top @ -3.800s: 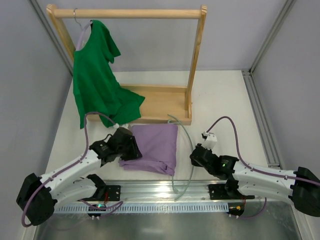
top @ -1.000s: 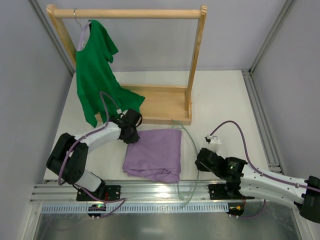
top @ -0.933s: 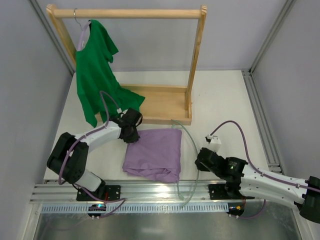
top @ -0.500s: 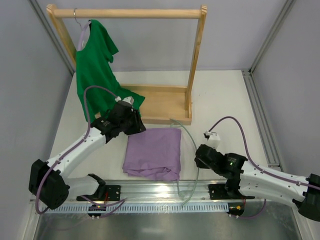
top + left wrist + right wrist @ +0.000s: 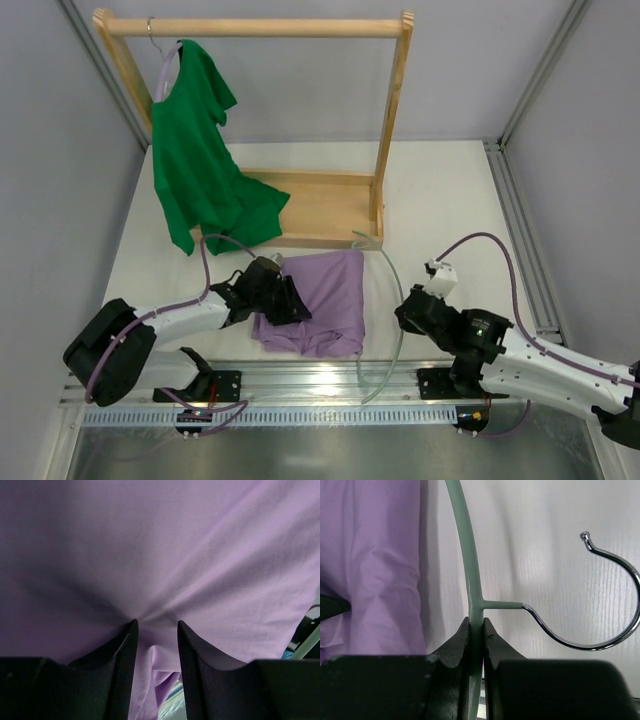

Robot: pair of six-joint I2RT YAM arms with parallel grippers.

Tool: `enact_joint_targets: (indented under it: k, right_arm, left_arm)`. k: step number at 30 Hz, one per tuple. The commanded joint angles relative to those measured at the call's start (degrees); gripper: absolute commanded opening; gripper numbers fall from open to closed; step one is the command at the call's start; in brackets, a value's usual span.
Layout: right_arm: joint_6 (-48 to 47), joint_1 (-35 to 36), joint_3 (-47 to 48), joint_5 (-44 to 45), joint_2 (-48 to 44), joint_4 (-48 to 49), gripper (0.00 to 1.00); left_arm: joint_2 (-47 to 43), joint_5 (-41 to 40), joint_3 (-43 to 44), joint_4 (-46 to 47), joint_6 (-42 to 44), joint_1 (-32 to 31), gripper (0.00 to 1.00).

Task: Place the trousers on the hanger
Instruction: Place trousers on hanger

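Observation:
The lilac trousers (image 5: pixel 335 285) lie folded on the table in front of the rack. My left gripper (image 5: pixel 298 305) is pushed into their near left part. In the left wrist view its fingers (image 5: pixel 124 650) stand apart, open, with a loose fold of the trousers (image 5: pixel 165 555) between them that does not fill the gap. The pale grey-green hanger (image 5: pixel 394 290) arcs along the right side of the trousers. My right gripper (image 5: pixel 408 312) is shut on the hanger (image 5: pixel 469 555) just below its neck, where the right gripper (image 5: pixel 476 626) pinches the thin bar. The metal hook (image 5: pixel 620 630) points right.
A wooden rack (image 5: pixel 398 120) stands at the back, with its base (image 5: pixel 325 205) just beyond the trousers. A dark green T-shirt (image 5: pixel 195 170) hangs from it on a lavender hanger (image 5: pixel 166 68). A metal rail (image 5: pixel 330 385) runs along the near edge.
My left gripper has moved from the far left corner of the trousers, opened wider and come down on their near left part. The hanger has shifted slightly right with the right gripper.

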Motion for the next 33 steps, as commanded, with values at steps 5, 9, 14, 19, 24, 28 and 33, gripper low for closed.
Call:
enact_joint_targets:
  k: [5, 9, 14, 19, 24, 28, 33]
  right_arm:
    - [1.8, -0.1, 0.1, 5.7, -5.8, 0.8, 0.04]
    - [2.7, -0.1, -1.7, 5.0, -4.7, 2.5, 0.04]
    - [3.5, 0.0, -4.6, 4.7, -6.4, 2.5, 0.04]
    - [3.5, -0.1, -5.6, 3.7, -7.7, 2.0, 0.03]
    - [3.3, -0.1, -2.6, 5.7, -7.9, -3.0, 0.04]
    - [2.5, -0.1, -1.7, 6.5, -8.4, -3.3, 0.04]
    - [2.3, -0.1, -1.2, 6.3, -7.7, -3.0, 0.04]
  left_arm:
    - [5.5, -4.1, -2.8, 3.2, -4.3, 0.2, 0.38]
    - [3.4, -8.7, 3.4, -7.1, -0.9, 0.3, 0.38]
    - [-1.0, -15.7, 15.0, -21.4, 5.3, 0.1, 0.40]
    - [-2.4, -20.3, 27.0, -32.5, 10.4, 0.0, 0.43]
    - [-3.3, -19.4, 23.3, -36.1, 10.3, -0.2, 0.31]
    - [-9.7, -20.9, 15.8, -36.7, 6.7, -1.2, 0.19]
    - [-7.0, -25.6, 11.7, -37.7, 5.1, -1.0, 0.12]
